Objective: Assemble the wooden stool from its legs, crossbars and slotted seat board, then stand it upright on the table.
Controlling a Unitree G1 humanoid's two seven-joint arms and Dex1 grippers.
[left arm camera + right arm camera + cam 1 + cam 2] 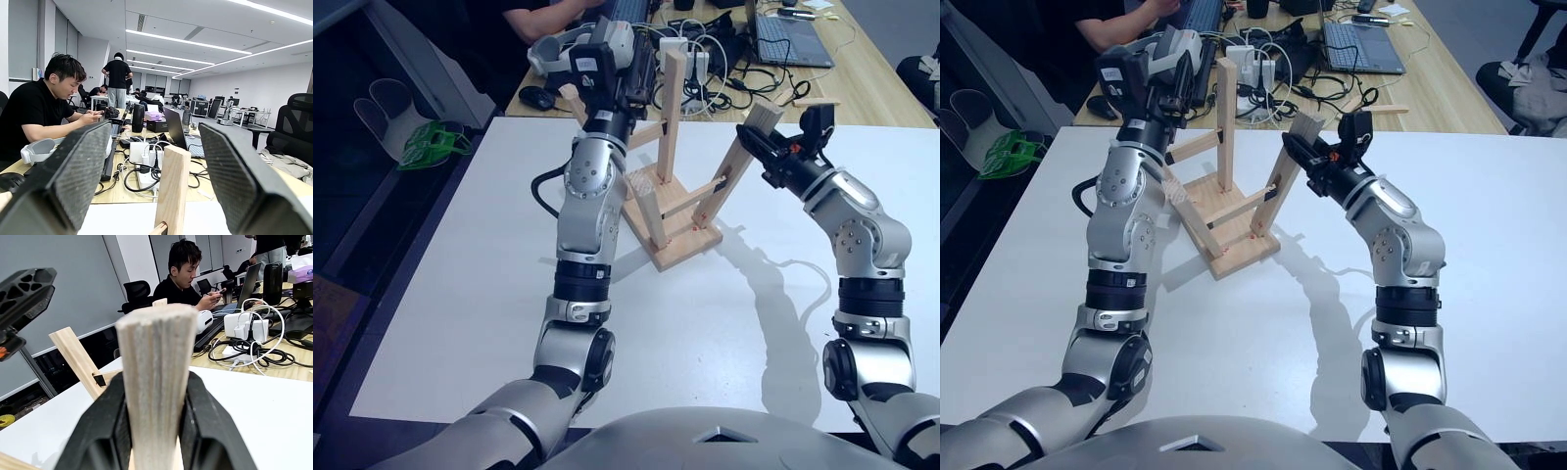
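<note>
On the white table (489, 294), the slotted seat board (690, 247) lies flat with the stool upside down on it, its legs pointing up.

From the seat board's far side one leg (674, 117) rises nearly upright, the tallest piece in the head views. From the side of the seat board nearer the right arm, a second leg (736, 166) leans outward, away from the seat board's middle. A crossbar (690, 203) runs low above the seat board and joins the leaning leg to the leg at the near corner. A further leg (649, 211) stands at the seat board's near corner, and a higher crossbar (646, 132) reaches from the upright leg out past the seat board's left edge, partly behind the left arm.

The right gripper (762, 145) is high above and to the right of the seat board. Its two black fingers (102, 431) are clamped on the top end of the leaning leg, one pressed on each flat side.

The left gripper (644, 78) hangs well above the seat board's far left corner, level with the top of the upright leg. Its padded fingers (73, 181) are spread wide, and nothing stands between them.

Beyond the seat board, past the table's far edge, a wooden desk (862, 73) carries a laptop (788, 39) and a tangle of cables (705, 59).
</note>
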